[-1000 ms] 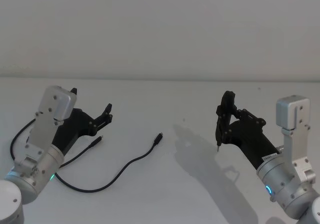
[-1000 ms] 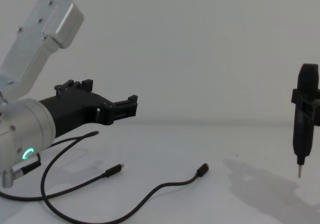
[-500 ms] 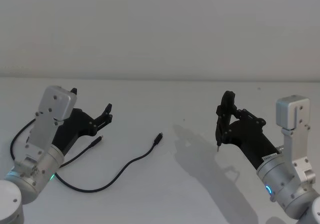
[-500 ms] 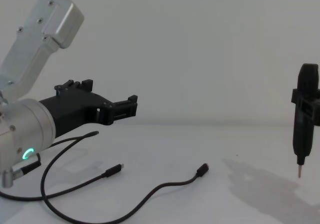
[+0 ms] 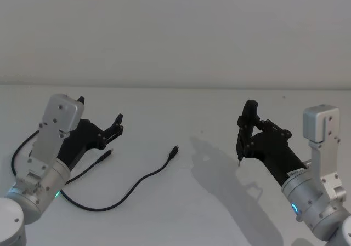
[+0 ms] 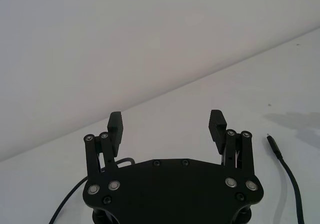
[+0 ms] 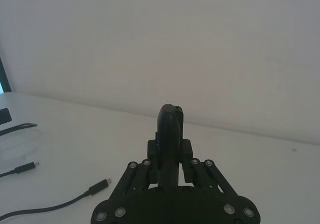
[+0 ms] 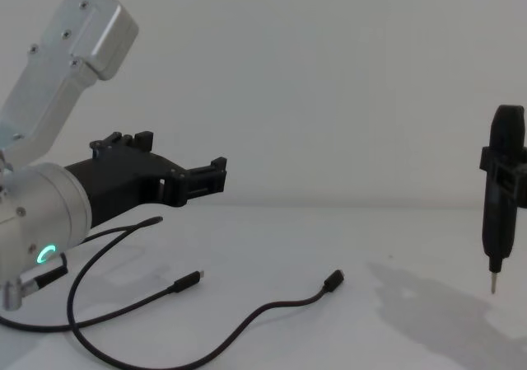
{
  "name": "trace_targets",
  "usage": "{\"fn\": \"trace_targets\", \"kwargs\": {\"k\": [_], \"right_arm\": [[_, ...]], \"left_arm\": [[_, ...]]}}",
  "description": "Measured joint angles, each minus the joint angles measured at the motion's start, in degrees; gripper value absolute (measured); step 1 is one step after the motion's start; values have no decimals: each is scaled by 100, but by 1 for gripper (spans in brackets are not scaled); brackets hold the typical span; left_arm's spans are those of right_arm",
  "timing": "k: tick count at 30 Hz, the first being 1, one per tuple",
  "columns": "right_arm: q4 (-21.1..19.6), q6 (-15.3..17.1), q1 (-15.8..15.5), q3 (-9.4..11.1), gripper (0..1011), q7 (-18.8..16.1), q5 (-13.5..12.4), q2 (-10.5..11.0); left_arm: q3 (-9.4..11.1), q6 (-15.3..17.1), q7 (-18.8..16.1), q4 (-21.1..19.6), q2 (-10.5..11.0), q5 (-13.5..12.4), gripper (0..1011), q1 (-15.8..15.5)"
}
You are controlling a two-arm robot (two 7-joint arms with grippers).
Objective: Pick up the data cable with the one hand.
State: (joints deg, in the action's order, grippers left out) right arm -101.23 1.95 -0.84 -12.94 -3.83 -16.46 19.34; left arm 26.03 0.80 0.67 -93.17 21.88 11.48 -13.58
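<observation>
The left gripper (image 6: 166, 118) hovers over the left part of the desk (image 5: 181, 218), its two fingers (image 6: 115, 121) spread wide with nothing between them and touching nothing. The chest view shows it well clear of the surface, a green ring light (image 8: 45, 255) glowing on its silver wrist. The data cable (image 5: 148, 175) lies flat on the desk: one plug (image 5: 108, 154) sits just beside and below the left gripper's tips, the cord loops back under that arm toward the left edge, then sweeps forward and out to the other plug (image 5: 174, 150) near the desk's middle. The left wrist view shows that the open gap holds only bare desk. Over the right part, the right gripper (image 5: 248, 133) is clamped on an upright pen-shaped tool (image 8: 502, 189). From the chest view, its tip hangs above the desk.
</observation>
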Motion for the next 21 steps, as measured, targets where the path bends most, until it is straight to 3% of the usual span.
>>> {"fn": "trace_targets", "kwargs": {"k": [11,21], "right_arm": [[0,0,0,0,275,0,0,0],[0,0,0,0,275,0,0,0]], "left_arm": [[50,200,245,-85,-1,94,1001,-53],[173,880,615,-378,11,325,1001,-57]]}}
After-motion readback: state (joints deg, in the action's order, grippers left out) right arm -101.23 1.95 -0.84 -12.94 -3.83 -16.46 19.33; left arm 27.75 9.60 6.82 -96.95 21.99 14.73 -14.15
